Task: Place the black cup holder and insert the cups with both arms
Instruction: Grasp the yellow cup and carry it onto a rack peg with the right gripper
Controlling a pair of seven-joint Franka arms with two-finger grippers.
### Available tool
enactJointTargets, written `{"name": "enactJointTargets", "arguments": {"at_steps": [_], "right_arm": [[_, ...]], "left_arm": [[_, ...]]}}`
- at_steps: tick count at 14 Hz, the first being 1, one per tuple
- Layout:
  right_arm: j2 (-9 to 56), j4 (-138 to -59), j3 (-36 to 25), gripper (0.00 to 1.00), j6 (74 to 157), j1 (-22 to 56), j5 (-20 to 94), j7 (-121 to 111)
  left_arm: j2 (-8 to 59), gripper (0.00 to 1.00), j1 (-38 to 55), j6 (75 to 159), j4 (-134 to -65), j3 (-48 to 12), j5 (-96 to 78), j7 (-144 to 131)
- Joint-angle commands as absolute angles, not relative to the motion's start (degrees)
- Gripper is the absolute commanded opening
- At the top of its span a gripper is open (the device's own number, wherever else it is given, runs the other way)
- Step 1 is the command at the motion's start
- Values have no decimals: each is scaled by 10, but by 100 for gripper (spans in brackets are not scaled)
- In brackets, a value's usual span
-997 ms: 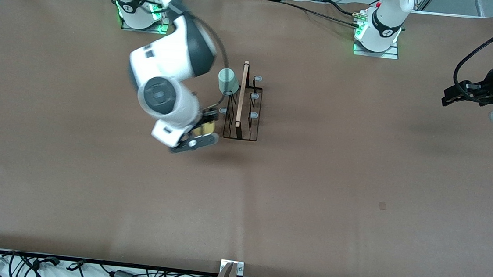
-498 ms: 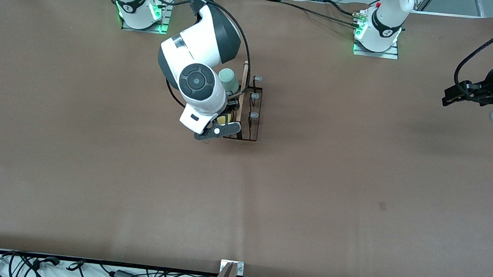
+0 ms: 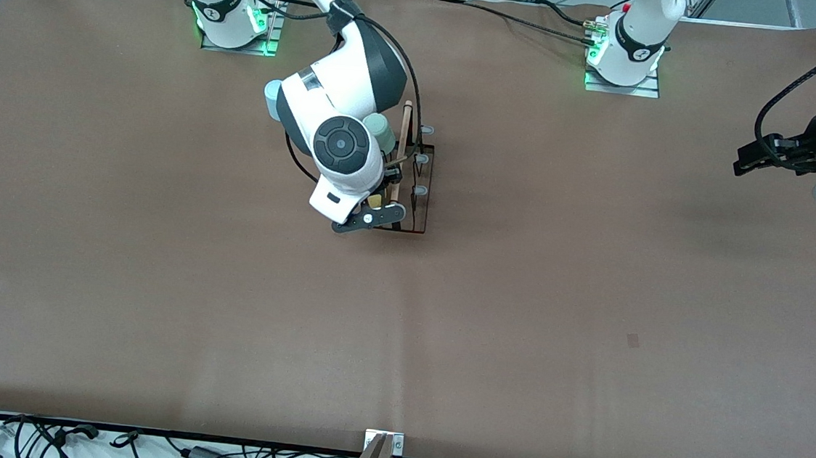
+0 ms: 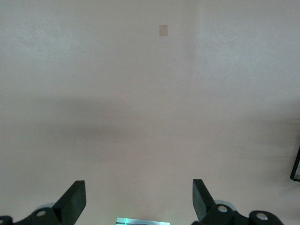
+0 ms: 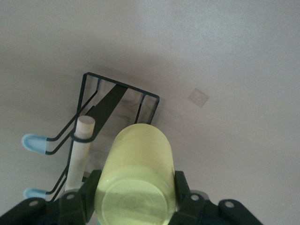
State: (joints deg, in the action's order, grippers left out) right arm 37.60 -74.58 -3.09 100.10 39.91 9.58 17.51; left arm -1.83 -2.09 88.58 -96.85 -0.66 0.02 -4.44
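Observation:
The black cup holder (image 3: pixel 422 186) stands mid-table with its wooden rod (image 3: pixel 405 141) along the top. A pale green cup (image 3: pixel 380 132) sits upturned on a peg at the rack's end nearer the robots' bases. My right gripper (image 3: pixel 373 208) is shut on a yellow cup (image 3: pixel 375 201) over the rack's end nearer the front camera. In the right wrist view the yellow cup (image 5: pixel 136 173) sits between the fingers (image 5: pixel 89 190), above the rack (image 5: pixel 117 98) and beside the rod (image 5: pixel 82 145). A light blue cup (image 3: pixel 271 98) peeks out from under the right arm. My left gripper (image 3: pixel 752 160) waits open over the left arm's end of the table.
Pale blue-tipped pegs (image 5: pixel 33 140) stick out from the rack beside the held cup. The left wrist view shows bare brown table and a small tape mark (image 4: pixel 163 30) under the open left gripper (image 4: pixel 138 201). Cables lie along the table's edge nearest the front camera (image 3: pixel 215 454).
My right arm has swung toward the rack with the yellow cup, which is now over the rack's near end. The light blue cup has come into view. The left arm has not moved.

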Motion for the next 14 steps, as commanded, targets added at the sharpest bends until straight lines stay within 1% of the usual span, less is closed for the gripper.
{"name": "enactJointTargets", "arguments": {"at_steps": [1, 3, 4, 5, 6, 9, 14], "right_arm": [[374, -770, -36, 32, 1034, 409, 97, 182], [381, -778, -36, 32, 1054, 409, 98, 182], [382, -778, -36, 37, 1056, 409, 98, 182], [383, -778, -36, 86, 1056, 409, 101, 190], [382, -777, -36, 100, 1055, 407, 98, 210], [367, -773, -37, 100, 1048, 408, 98, 238], [310, -773, -48, 100, 1017, 398, 96, 240]], "left_arm": [[-17, 100, -18, 877, -959, -1, -6, -43], [-17, 100, -18, 879, -959, -2, -4, -44], [-17, 100, -18, 878, -960, -1, -4, -44], [-17, 100, -18, 879, -959, -1, 3, -44], [-16, 100, -17, 880, -959, -3, 11, -44], [-16, 100, -17, 879, -959, -5, 18, -44], [-16, 100, -17, 878, -958, -7, 18, -43]]}}
